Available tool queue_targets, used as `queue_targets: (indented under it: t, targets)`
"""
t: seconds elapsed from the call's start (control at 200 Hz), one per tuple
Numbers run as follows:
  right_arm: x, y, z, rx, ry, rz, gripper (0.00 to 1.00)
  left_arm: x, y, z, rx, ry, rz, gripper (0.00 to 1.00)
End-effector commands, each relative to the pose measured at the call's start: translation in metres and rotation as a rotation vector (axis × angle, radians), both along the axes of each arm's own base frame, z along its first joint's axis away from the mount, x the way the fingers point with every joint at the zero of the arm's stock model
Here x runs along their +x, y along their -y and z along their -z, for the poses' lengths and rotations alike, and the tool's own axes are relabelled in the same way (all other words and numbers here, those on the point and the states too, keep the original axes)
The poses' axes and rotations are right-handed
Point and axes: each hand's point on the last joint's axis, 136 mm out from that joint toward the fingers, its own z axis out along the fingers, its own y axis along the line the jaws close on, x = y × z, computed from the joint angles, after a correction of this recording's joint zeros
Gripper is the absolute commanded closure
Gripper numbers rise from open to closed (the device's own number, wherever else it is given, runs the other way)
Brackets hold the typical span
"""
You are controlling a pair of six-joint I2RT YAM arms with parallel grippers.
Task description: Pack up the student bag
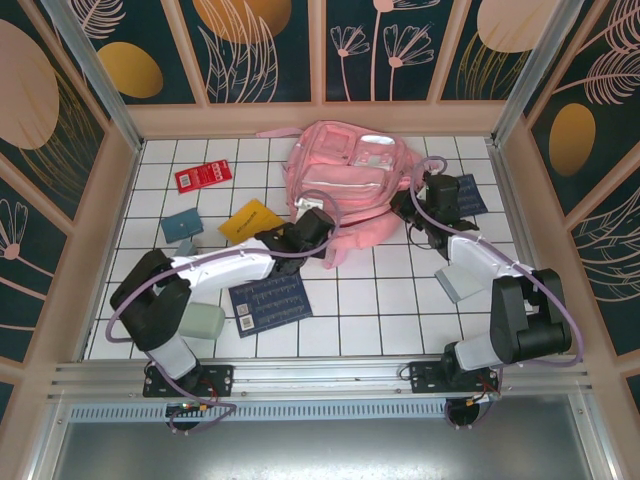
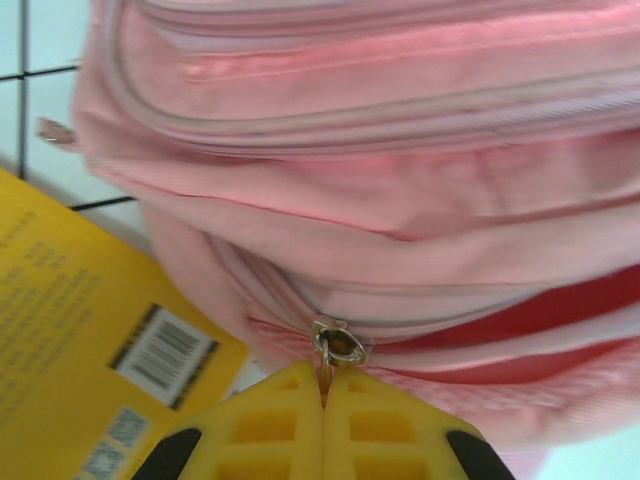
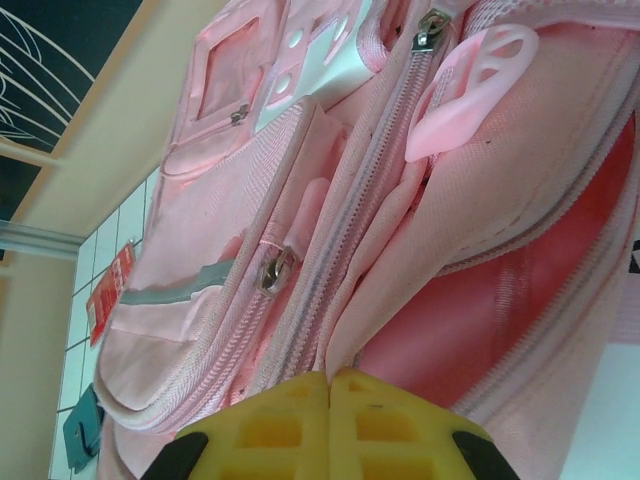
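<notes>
1. The white tiled table (image 1: 400, 300) is laid out whole in the top view, with walls on three sides
2. The student bag (image 1: 345, 175) lies at the far middle of the table, front pockets up, between my two arms. From above I get its full outline, while my wrist cameras get close pink fabric and zips
3. My right wrist view looks into an unzipped compartment with deeper pink lining, a detail too small to tell from above
4. A dark blue book (image 1: 270, 303) lies near, beside my left arm and apart from the bag
5. A yellow book (image 1: 248, 220) sits just left of the bag's near corner. My left wrist view adds its barcode and shows it right against the fabric
6. My left gripper (image 2: 322, 385) is at the bag's near left edge, jaws nearly closed on the zipper pull (image 2: 338, 345)
7. My right gripper (image 3: 328, 385) is at the bag's right side, jaws closed tight on a fold of its fabric beside the open zip
</notes>
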Motion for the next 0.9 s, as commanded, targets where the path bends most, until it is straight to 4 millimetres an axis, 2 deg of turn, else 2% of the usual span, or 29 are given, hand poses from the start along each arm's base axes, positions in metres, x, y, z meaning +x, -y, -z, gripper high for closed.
queue_targets:
  t: [0.0,0.15,0.285,0.315,0.335,0.526,0.636,0.671,0.811,0.896]
  targets:
    - [0.024,0.032,-0.035,-0.039,0.126,0.102,1.00,0.006,-0.040,-0.011,0.077,0.034,-0.059,1.00]
    - [0.032,0.037,-0.035,-0.043,0.128,0.113,1.00,0.005,-0.039,-0.019,0.068,0.051,-0.007,1.00]
    - [0.052,0.044,-0.035,-0.058,0.127,0.126,1.00,-0.004,-0.032,-0.032,0.002,0.073,0.063,1.00]
    - [0.057,0.046,-0.035,-0.060,0.126,0.127,1.00,-0.006,-0.025,-0.041,-0.035,0.084,0.094,1.00]
    - [0.061,0.046,-0.035,-0.060,0.128,0.125,1.00,-0.012,-0.025,-0.036,-0.042,0.073,0.112,1.00]
    - [0.084,0.045,-0.042,-0.066,0.129,0.116,1.00,-0.035,0.003,-0.049,-0.219,0.045,0.234,1.00]
    - [0.076,0.040,-0.043,-0.044,0.111,0.107,0.59,-0.045,0.023,-0.054,-0.283,0.044,0.279,1.00]
    - [0.071,0.038,-0.044,-0.039,0.112,0.108,0.52,-0.046,0.029,-0.053,-0.301,0.042,0.295,1.00]
    - [0.040,0.029,-0.040,-0.061,0.106,0.101,0.44,-0.039,0.038,-0.047,-0.309,0.043,0.288,1.00]
    - [0.020,0.024,-0.030,-0.069,0.086,0.085,0.44,-0.036,0.042,-0.038,-0.289,0.032,0.298,1.00]
